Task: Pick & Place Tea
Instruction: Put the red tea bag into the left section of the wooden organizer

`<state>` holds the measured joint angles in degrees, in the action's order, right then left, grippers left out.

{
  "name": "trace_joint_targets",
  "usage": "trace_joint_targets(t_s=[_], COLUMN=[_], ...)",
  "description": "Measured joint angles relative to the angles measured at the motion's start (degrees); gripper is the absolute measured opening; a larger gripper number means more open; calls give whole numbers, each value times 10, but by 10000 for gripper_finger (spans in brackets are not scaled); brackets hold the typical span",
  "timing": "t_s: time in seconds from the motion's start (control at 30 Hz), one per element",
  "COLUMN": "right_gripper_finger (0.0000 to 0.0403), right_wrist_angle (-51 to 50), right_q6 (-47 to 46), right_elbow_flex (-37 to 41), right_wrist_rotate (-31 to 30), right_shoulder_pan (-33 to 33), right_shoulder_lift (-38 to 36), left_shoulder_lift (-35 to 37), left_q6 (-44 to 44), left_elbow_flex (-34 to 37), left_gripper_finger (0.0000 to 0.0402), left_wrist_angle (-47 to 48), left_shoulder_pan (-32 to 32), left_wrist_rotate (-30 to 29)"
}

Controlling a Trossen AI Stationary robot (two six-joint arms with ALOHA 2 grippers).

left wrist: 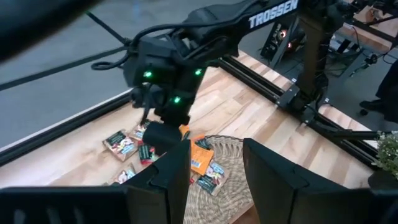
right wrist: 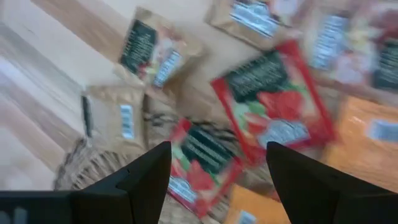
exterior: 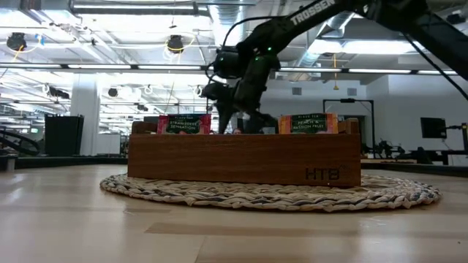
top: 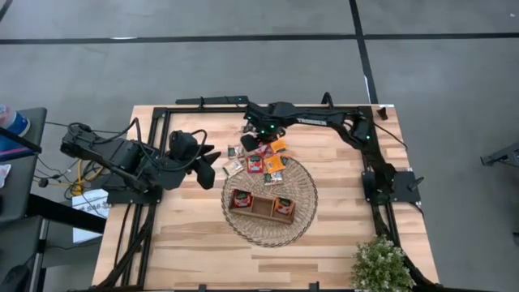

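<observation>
Several tea sachets, red, orange and tan, lie loose on the table and over the far rim of the round wicker basket. In the right wrist view a red sachet and a second red one lie just below my right gripper, which is open, points steeply down and hovers over the pile. On the basket stands the wooden tray, with one sachet in its left and one in its right compartment. My left gripper waits open at the table's left, holding nothing.
A small potted plant stands at the near right corner. Black frame rails run along the table's left, far and right edges. Bare wood lies near the front edge. The right arm stretches along the far edge.
</observation>
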<state>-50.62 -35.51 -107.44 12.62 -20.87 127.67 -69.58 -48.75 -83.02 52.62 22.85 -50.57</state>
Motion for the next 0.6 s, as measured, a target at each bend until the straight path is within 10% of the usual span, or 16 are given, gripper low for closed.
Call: trace_joint_targets(t_s=[0.6], right_gripper_finger=[255], right_wrist_angle=[-15], right_q6=[167], right_elbow_flex=[-4], right_wrist_rotate=[-88], right_shoulder_pan=[89], right_shoulder_lift=[10], left_shoulder_lift=[0], left_q6=[-2], left_elbow_flex=[0], left_gripper_finger=[138], left_wrist_angle=[28], left_shoulder_pan=[0], left_wrist_rotate=[31])
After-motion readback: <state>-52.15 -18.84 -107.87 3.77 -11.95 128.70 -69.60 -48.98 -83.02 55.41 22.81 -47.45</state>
